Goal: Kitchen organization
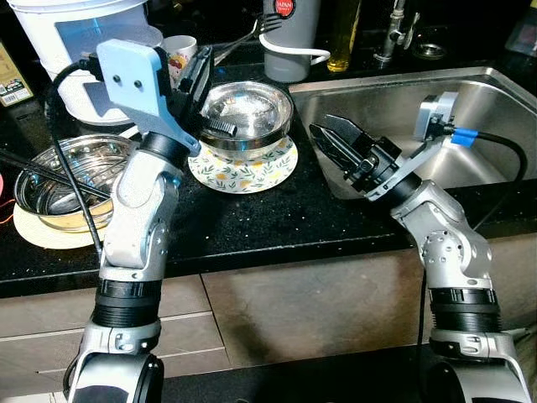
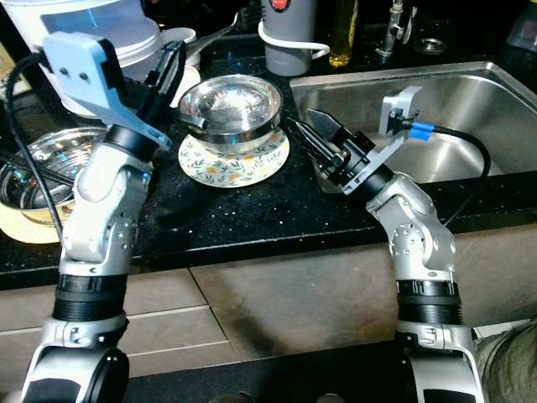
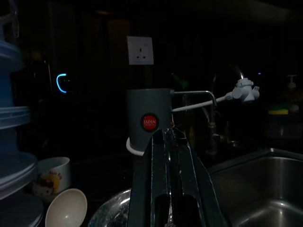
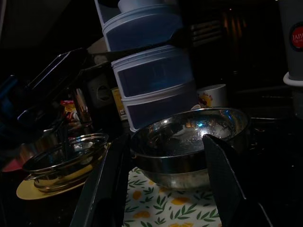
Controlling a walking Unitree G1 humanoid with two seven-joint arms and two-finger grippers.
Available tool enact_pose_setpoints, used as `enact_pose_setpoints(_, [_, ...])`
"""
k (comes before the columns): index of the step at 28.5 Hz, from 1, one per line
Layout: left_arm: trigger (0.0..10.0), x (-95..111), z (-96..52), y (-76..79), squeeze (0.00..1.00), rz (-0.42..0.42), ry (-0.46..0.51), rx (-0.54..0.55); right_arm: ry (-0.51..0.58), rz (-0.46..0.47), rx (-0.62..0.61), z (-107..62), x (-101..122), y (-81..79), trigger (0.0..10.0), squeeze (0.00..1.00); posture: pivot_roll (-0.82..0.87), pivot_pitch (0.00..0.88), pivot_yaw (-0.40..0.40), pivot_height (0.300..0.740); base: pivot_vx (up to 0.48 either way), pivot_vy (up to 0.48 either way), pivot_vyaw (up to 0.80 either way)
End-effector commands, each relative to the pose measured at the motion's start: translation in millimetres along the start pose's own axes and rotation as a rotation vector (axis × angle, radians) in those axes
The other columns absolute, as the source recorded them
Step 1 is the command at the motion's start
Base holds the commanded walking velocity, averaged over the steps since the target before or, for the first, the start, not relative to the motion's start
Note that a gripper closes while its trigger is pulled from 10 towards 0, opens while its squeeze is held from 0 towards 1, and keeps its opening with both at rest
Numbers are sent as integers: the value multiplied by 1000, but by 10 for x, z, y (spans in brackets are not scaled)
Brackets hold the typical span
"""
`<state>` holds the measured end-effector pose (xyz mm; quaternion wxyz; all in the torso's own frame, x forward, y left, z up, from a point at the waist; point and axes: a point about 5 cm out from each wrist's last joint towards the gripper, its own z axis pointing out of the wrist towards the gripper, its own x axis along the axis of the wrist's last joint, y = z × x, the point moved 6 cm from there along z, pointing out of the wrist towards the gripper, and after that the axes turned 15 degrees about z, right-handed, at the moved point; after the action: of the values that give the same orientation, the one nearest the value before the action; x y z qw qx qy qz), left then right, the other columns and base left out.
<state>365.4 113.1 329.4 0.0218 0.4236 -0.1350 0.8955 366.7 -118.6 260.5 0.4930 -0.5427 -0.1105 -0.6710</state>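
Note:
A steel bowl (image 1: 247, 107) stands on a floral plate (image 1: 243, 172) on the black counter. My left gripper (image 1: 205, 60) is raised just beside the bowl's left rim. Its fingers (image 3: 161, 165) are shut on a fork and point over the bowl toward a grey water filter (image 3: 147, 118). My right gripper (image 1: 323, 130) is open and hovers over the sink's left edge, to the right of the bowl and apart from it. Its fingers (image 4: 222, 179) point at the bowl (image 4: 189, 142). A second steel bowl (image 1: 63, 180) rests on a yellow plate (image 1: 33, 231) at the left.
A stack of white and blue containers (image 1: 75, 42) and a white mug (image 1: 179, 50) stand behind my left arm. A steel sink (image 1: 478, 109) lies to the right, with a faucet (image 1: 394, 29) and an oil bottle (image 1: 344, 34) behind it. Bare counter (image 1: 277, 218) runs along the front.

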Motion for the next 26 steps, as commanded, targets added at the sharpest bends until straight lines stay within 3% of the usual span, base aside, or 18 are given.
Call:
enact_pose_setpoints(1, [10000,48,-3,-26,0,13,2,0,22,-6,-21,14,31,38,10000,0,14,31,-13,732,0,-322,0])
enact_pose_setpoints(10, [10000,76,6,-22,0,3,-4,0,65,-3,-87,-12,122,154,10000,0,10,34,-12,732,0,-360,705])
enact_pose_setpoints(26, [10000,86,3,-21,0,-2,-11,-2,60,-8,-121,0,106,220,10000,0,10,36,-15,732,0,-361,0])
